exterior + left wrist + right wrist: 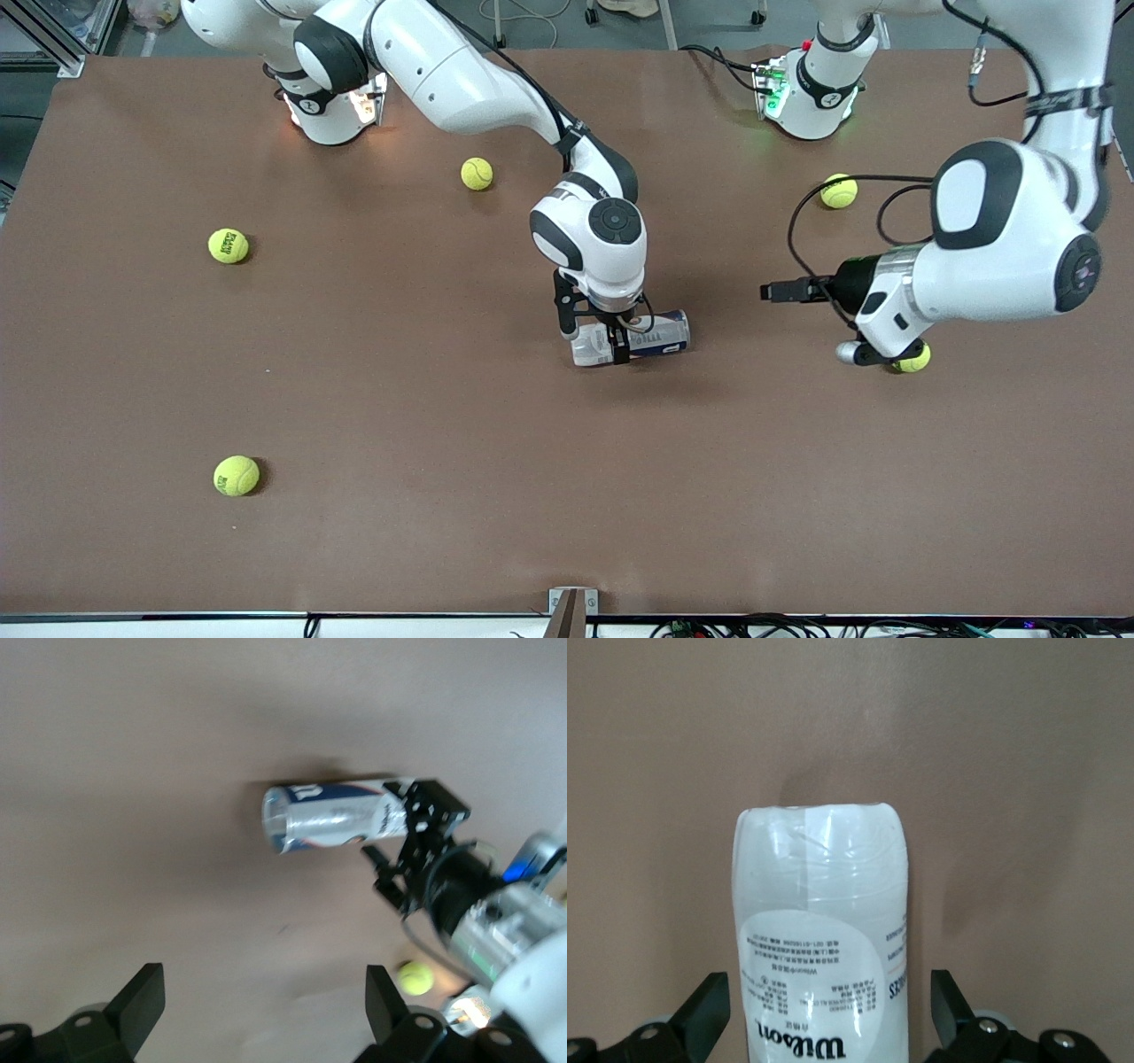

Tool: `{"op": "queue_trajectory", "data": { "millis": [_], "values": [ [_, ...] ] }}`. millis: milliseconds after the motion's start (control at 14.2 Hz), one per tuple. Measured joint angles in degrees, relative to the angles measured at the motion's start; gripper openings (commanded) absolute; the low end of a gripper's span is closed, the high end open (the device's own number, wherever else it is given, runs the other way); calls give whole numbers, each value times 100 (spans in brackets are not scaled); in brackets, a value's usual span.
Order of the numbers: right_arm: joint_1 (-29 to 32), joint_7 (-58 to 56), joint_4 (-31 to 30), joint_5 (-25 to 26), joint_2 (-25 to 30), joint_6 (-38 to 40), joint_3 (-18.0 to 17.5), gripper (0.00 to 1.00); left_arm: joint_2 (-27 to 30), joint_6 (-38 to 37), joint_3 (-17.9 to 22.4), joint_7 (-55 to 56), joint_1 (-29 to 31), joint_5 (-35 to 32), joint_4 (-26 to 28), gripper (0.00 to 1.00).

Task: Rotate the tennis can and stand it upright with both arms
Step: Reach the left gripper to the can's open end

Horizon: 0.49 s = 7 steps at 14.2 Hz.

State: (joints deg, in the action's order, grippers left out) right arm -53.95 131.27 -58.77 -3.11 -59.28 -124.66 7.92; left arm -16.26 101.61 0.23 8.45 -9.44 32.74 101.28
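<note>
can end toward left arm: open table | other end: right gripper (602, 341) jaws straddle tennis can (660, 335)

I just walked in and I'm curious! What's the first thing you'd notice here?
The tennis can lying on its side in the middle of the brown table, with the right gripper down over it, its open fingers on either side. The left gripper hangs open in the air beside the can, toward the left arm's end. Yellow tennis balls lie scattered around, like one toward the right arm's end.
</note>
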Motion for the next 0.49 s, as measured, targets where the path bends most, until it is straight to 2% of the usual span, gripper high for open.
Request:
{"op": "queue_trajectory", "data": {
  "millis": [211, 492],
  "values": [
    [-3, 2, 144, -2, 114, 335, -10, 100, -351, 443, 6, -617, 17, 1082, 353, 100],
    [42, -181, 235, -2, 455, 881, 13, 100, -659, 987, 6, -1768, 28, 1995, 861, 100]
  ]
}}
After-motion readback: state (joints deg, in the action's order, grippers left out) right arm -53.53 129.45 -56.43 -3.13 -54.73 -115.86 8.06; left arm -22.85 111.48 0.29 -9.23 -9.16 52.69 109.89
